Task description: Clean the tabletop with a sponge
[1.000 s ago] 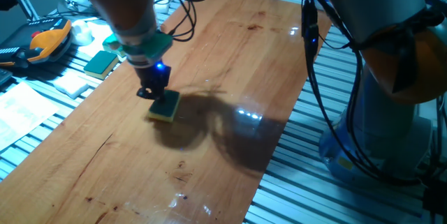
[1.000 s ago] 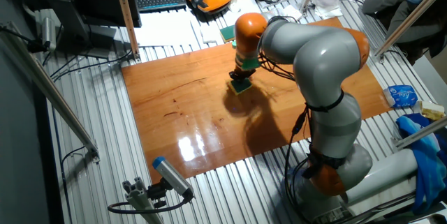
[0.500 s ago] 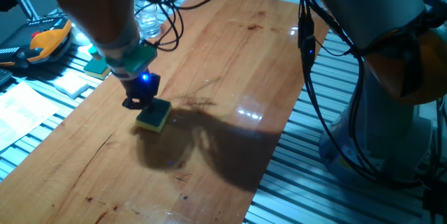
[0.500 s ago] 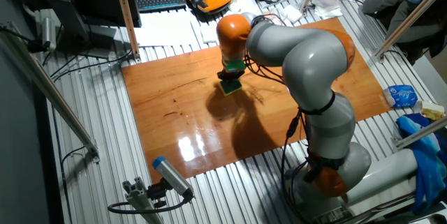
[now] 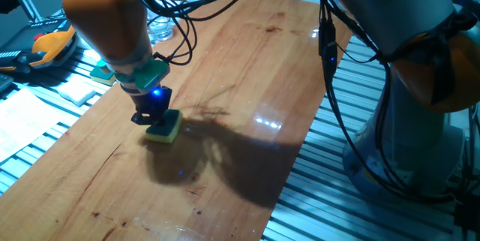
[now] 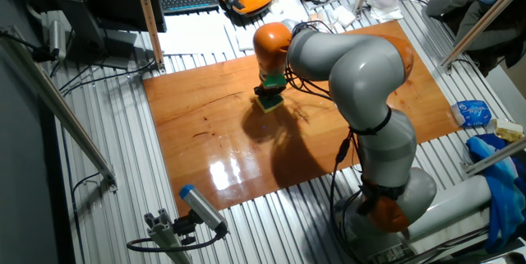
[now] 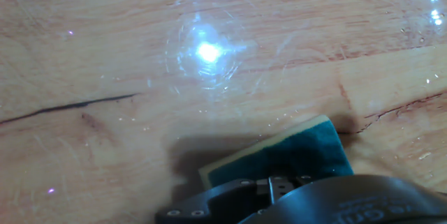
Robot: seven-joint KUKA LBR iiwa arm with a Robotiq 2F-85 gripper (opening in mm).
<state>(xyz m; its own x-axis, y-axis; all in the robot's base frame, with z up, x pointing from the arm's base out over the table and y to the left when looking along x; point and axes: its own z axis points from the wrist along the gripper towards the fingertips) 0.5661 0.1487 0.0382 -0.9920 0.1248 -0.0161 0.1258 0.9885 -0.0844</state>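
Note:
The tabletop (image 5: 247, 61) is a long glossy reddish-brown board with dark grain streaks; it also shows in the other fixed view (image 6: 205, 124) and the hand view (image 7: 140, 56). The sponge (image 5: 164, 126), green on top with a yellow foam body, lies flat on the board under my gripper (image 5: 152, 113). The gripper is shut on the sponge and presses it onto the wood. In the other fixed view the sponge (image 6: 270, 104) sits below the gripper (image 6: 269, 95). In the hand view the sponge's green top (image 7: 286, 158) shows just ahead of the gripper body.
A flat green pad (image 5: 102, 71), a white foam block (image 5: 75, 89) and an orange pendant (image 5: 51, 44) lie on the ribbed aluminium frame left of the board. A clear plastic bottle (image 5: 159, 25) lies at the board's far left edge. Cables (image 5: 330, 38) hang from the arm.
The gripper has slid the sponge along the board toward the near left over the last second; in the last half second it barely moved.

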